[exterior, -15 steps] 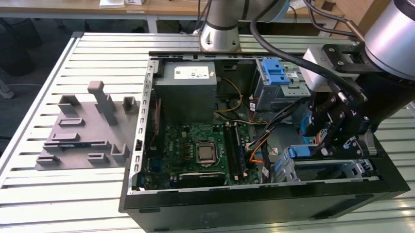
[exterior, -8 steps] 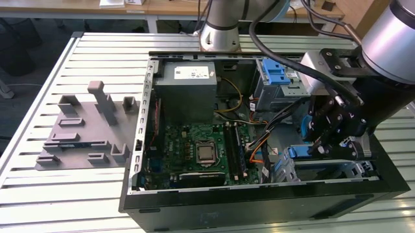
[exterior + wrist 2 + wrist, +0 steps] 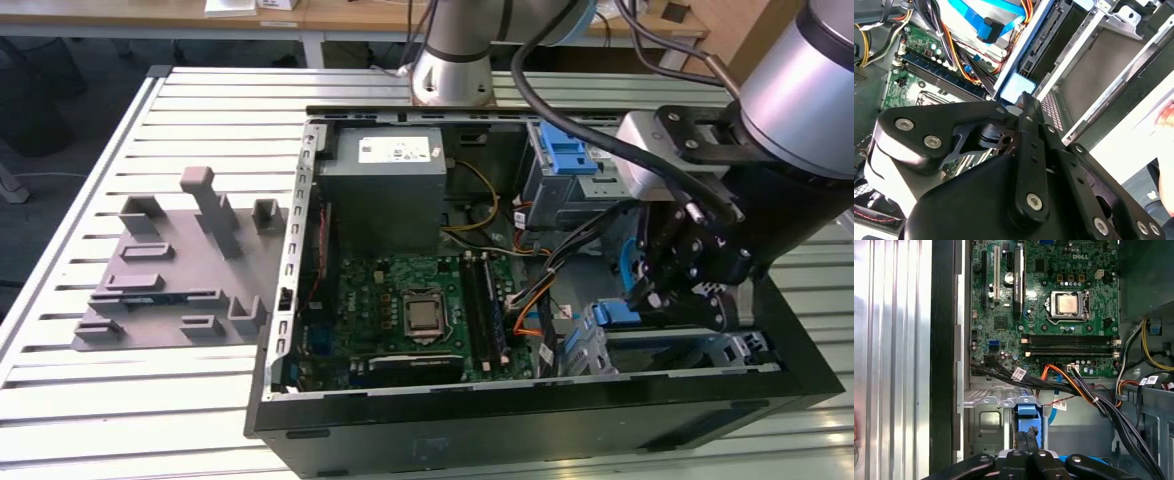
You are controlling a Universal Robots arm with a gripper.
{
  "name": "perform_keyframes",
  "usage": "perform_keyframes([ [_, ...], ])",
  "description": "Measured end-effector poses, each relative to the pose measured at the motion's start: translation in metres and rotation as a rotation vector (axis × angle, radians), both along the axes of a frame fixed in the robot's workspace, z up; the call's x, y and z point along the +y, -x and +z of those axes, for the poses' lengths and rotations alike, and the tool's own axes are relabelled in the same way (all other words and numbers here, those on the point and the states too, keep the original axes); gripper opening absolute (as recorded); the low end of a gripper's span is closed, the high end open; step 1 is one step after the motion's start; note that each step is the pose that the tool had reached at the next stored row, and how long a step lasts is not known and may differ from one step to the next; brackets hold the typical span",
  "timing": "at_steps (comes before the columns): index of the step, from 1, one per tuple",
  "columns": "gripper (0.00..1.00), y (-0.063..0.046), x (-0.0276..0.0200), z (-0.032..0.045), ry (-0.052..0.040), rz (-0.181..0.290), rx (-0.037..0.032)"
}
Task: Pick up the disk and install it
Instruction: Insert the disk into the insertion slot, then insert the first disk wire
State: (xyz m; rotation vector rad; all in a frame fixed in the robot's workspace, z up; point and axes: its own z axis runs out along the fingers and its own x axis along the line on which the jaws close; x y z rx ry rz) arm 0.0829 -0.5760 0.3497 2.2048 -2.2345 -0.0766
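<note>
The disk is off the surface and down inside the case, at about four o'clock in the exterior view. Its blue frame edge stands out of the lower bay. The gripper is on it. In the second wrist view the fingers are drawn narrow, pinched on that blue edge (I can make out no gap between them). So the pick-up looks done and the install partway. I judge the disk to be entering the bay or close to seated, though how deep it sits is hidden by the gripper and the bay wall.

The board lies at the case's centre and the power supply at twelve o'clock. Another blue carrier sits in the upper bay at about two. A bundle of cables, black and orange, runs from the board past the lower bay, just beside the disk, and is the likeliest thing to snag. A grey fixture rests on the surface at nine o'clock, well apart.
</note>
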Motion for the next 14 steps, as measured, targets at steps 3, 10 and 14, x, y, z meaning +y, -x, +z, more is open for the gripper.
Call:
perform_keyframes([
  [3, 0.11, -0.0001, 0.0, -0.0012, 0.0022, 0.0, 0.0],
  [10, 0.11, -0.0009, 0.0, -0.0057, 0.0024, 0.0, 0.0],
  [14, 0.11, -0.0029, 0.0, -0.0069, 0.0025, 0.0, 0.0],
])
